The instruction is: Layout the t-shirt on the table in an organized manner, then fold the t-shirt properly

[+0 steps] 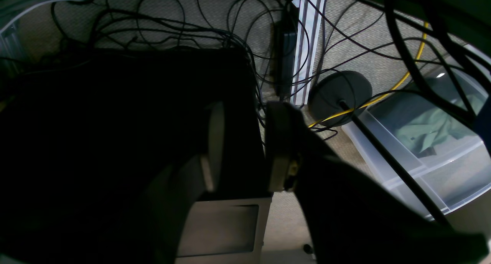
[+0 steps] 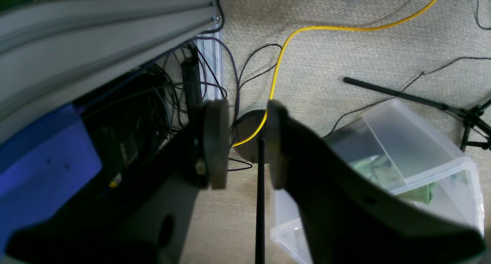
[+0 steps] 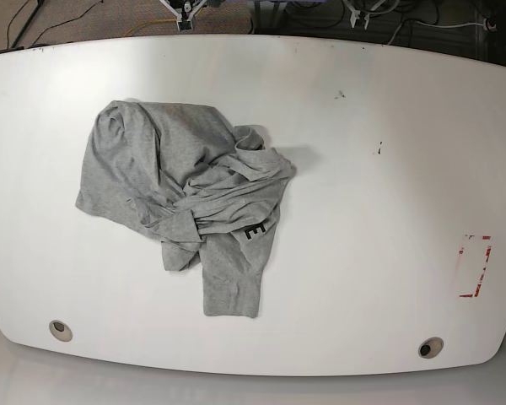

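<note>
- The grey t-shirt (image 3: 190,198) lay crumpled left of centre on the white worktop (image 3: 379,211).
- Both grippers, left (image 1: 241,145) and right (image 2: 243,143), hung off the worktop, jaws apparently spread, empty.

A heather-grey t-shirt (image 3: 185,198) lay crumpled in a loose heap on the left half of the glossy white table (image 3: 363,219), unfolded and twisted into ridges across its middle. One narrow flap trailed toward the near edge, and a fragment of black lettering showed beside it. The table bore two round grommet holes near its front edge, small dark scuffs and a red-lined mark at right.
</note>
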Robot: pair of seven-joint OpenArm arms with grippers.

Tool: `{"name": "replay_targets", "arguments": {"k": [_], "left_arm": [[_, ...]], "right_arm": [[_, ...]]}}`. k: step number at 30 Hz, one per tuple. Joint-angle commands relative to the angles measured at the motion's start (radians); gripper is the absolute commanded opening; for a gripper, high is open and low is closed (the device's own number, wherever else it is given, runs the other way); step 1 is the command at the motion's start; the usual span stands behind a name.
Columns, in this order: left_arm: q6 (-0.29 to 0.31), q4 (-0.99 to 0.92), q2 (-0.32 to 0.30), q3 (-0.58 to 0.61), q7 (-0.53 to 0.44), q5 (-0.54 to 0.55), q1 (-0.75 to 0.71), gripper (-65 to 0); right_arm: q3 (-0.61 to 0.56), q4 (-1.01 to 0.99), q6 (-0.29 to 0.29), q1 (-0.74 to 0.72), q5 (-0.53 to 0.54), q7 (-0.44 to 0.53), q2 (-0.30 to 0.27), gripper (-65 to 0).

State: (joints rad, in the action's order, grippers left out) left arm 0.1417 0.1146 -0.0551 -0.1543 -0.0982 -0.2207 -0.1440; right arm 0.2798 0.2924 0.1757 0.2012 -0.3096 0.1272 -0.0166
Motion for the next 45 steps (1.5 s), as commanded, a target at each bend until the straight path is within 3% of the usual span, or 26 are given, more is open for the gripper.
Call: {"name": "replay_targets", "arguments": {"k": [1,45], "left_arm": [[0.003,-0.004,-0.003,0.003,0.002,-0.003,-0.004,-48.1],[0.002,0.004,0.001,-0.003,0.007,0.003,-0.003,-47.8]], "right_arm": [[0.006,0.004,0.000,0.008,-0.004,-0.003,-0.003,-48.2],[0.006,0.017,0.003,0.014,0.002,-0.005,-0.003,-48.4]]}}
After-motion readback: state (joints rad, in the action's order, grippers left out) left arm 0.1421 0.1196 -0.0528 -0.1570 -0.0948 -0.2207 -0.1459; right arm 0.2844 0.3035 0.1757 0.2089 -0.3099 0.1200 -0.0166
